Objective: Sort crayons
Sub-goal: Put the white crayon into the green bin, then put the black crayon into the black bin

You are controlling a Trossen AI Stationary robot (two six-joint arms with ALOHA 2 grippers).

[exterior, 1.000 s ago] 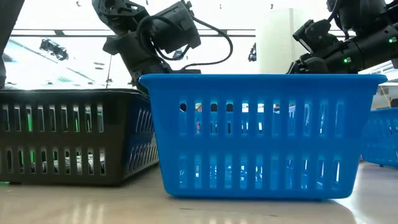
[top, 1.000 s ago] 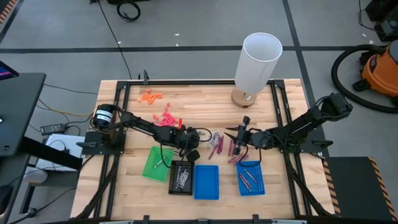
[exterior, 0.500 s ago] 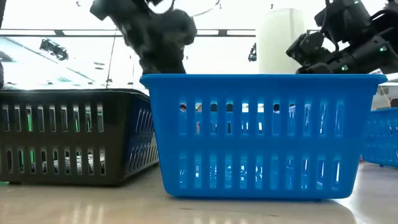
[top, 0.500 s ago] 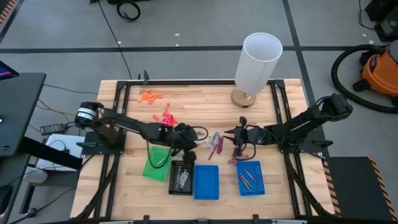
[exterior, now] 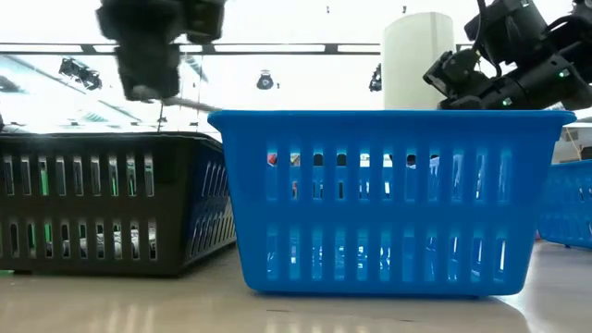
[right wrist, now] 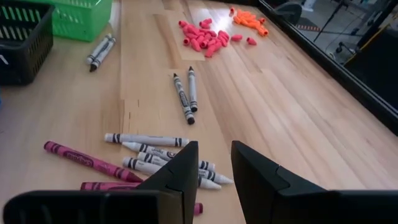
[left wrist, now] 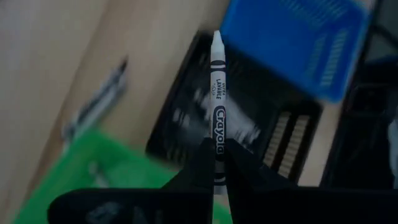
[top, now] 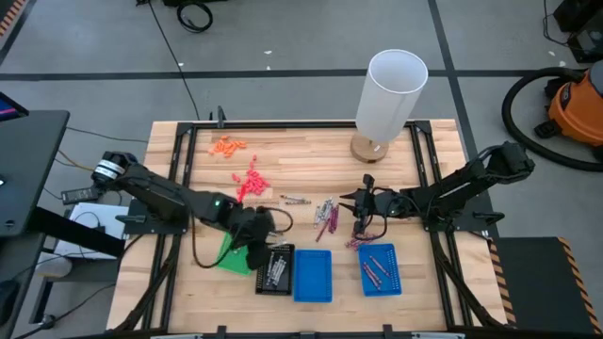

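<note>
Left tool (left wrist: 217, 163), clamped on a white crayon (left wrist: 216, 93), is above the black tray (top: 274, 268) near the worktop's front edge, crayon axis pointing right. Right tool (right wrist: 211, 165), fingers apart, hovers over loose crayons (right wrist: 146, 140) mid-worktop.

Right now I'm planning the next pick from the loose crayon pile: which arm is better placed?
Right. Its open tool hovers over the loose crayons; the left tool already grips a white crayon.
</note>
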